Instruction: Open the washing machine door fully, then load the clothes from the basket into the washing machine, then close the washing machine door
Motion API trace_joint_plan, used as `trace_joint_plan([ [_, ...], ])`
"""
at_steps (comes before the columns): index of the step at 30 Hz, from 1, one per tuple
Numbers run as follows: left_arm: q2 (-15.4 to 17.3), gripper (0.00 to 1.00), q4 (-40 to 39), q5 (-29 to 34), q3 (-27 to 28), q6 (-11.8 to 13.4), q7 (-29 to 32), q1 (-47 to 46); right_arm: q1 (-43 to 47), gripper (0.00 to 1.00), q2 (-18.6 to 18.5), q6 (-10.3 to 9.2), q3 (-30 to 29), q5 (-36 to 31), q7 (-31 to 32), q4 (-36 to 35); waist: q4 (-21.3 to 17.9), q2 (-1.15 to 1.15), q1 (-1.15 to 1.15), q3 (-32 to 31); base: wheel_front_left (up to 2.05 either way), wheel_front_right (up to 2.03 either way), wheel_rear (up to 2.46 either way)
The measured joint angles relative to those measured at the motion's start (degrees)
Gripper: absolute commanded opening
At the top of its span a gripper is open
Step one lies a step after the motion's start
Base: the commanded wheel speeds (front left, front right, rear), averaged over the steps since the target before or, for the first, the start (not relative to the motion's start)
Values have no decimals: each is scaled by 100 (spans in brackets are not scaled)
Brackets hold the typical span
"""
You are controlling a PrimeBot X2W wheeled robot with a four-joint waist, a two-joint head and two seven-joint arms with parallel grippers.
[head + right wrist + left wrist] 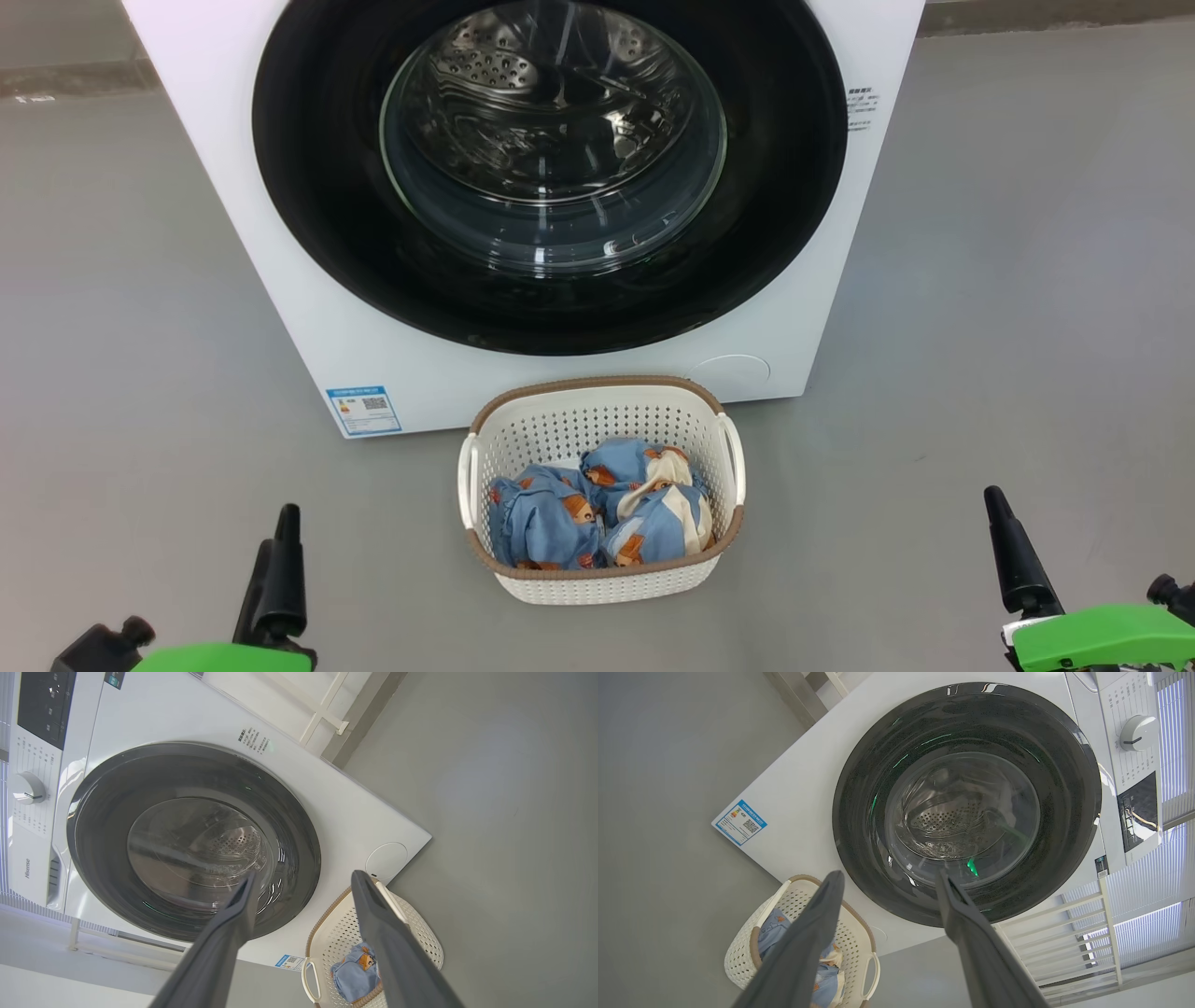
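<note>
The white washing machine stands straight ahead with its door shut; the black rim and glass bowl show the steel drum behind. On the floor in front sits the cream basket, holding several light-blue bear-print clothes. My left gripper is low at the left and my right gripper low at the right, both well short of the basket. The left wrist view shows the left gripper open and empty, facing the door. My right gripper is also open and empty before the door.
Grey floor lies open on both sides of the machine and basket. A blue energy label and a round filter cap mark the machine's lower front. The control knob sits above the door. A white slatted rack stands beside the machine.
</note>
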Motion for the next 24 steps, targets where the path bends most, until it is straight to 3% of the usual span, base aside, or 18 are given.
trace_joint_plan([
  [24, 41, 100, -23, 2417, -208, -1, -394, -17, -7, 100, -29, 0, 10, -2576, -379, -141, 18, 0, -1, -2, 0, 0, 0],
])
